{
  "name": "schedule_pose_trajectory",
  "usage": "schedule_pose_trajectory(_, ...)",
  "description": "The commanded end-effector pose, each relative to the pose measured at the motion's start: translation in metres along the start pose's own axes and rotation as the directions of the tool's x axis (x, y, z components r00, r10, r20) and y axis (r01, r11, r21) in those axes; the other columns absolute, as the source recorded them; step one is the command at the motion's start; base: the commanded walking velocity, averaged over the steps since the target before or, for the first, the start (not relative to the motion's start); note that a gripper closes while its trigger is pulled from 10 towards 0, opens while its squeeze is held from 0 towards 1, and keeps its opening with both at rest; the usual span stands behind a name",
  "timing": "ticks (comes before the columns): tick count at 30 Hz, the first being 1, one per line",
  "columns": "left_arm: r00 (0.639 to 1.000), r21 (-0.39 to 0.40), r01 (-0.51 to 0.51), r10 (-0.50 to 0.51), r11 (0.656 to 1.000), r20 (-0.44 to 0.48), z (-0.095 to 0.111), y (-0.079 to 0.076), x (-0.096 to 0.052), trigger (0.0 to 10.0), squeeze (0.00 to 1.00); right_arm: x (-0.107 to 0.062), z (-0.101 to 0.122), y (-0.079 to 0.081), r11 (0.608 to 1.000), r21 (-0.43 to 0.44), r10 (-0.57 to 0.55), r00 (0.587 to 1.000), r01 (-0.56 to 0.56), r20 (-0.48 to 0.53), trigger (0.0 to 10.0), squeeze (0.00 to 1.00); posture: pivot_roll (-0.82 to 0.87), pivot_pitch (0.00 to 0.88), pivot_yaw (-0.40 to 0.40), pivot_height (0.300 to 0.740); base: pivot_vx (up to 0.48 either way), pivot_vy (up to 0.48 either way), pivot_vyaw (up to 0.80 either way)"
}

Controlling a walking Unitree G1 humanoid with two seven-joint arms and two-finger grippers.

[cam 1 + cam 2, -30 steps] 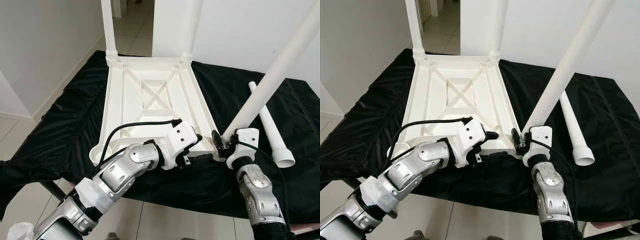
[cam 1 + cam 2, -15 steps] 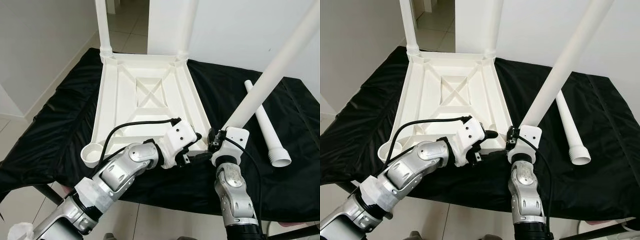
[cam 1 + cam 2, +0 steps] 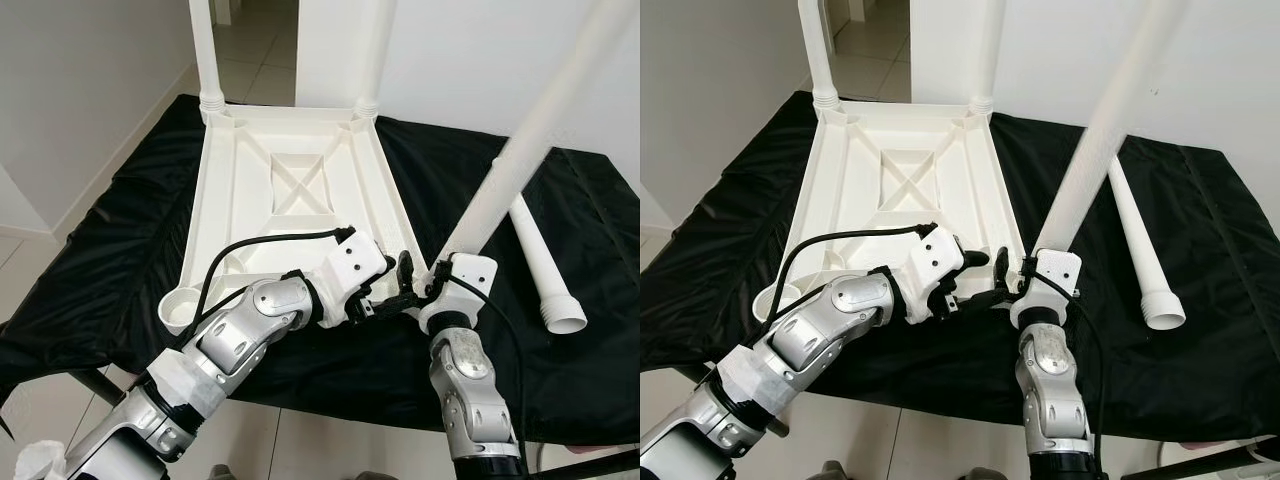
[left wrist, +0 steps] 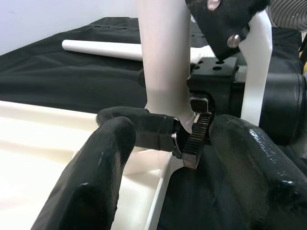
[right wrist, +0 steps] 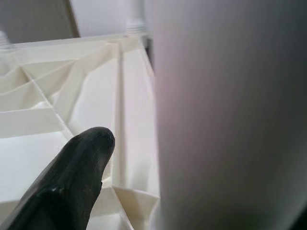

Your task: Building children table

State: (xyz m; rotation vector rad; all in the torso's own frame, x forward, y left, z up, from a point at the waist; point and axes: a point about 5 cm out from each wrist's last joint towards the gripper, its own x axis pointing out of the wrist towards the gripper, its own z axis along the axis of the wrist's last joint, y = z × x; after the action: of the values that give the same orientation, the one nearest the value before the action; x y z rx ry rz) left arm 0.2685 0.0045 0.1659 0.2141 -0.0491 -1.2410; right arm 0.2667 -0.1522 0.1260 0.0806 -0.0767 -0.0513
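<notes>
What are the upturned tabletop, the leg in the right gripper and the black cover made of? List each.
Tabletop: apparently moulded plastic, matte white, judging by its cast ribs.
Leg held by the right gripper: looks like the same smooth white plastic tube.
Cover: thin glossy black sheeting, wrinkled and shiny; plastic or coated fabric, unclear.

White table top (image 3: 290, 190) and legs (image 3: 520, 165) — plain black cloth (image 3: 110, 250).

Your left gripper (image 3: 405, 285) now reaches right with fingers spread toward the base of the table leg (image 3: 520, 160), which your right gripper (image 3: 437, 283) tilts more upright than before.
</notes>
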Motion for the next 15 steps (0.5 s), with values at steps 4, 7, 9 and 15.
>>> schedule_pose_trajectory(4,0.989,0.024,0.146,-0.146,0.989,0.0,0.002,-0.007,0.0,10.0,0.0,-0.001,0.005,-0.011,0.996,-0.024,0.081,0.997,-0.08,0.012,10.0,1.0,-0.01,0.0,-0.035,0.74,0.0,0.0,0.0)
schedule_pose_trajectory(7,0.989,0.024,0.149,-0.149,0.989,0.001,0.002,-0.007,0.0,10.0,0.0,-0.002,0.006,-0.017,0.99,-0.05,0.135,0.991,-0.135,0.001,10.0,0.0,0.0,0.0,-0.035,0.74,0.0,0.0,0.0)
schedule_pose_trajectory(9,0.988,0.023,0.152,-0.152,0.988,0.002,0.002,-0.009,0.0,10.0,0.0,-0.002,0.004,-0.021,0.981,-0.072,0.179,0.984,-0.179,-0.013,10.0,0.0,0.0,0.0,-0.036,0.74,0.0,0.0,0.0)
schedule_pose_trajectory(15,0.987,0.022,0.163,-0.163,0.986,0.005,0.001,-0.013,0.001,10.0,0.0,-0.003,-0.004,-0.032,0.925,-0.164,0.334,0.94,-0.341,-0.072,10.0,0.0,0.0,0.0,-0.031,0.74,0.0,0.0,0.0)
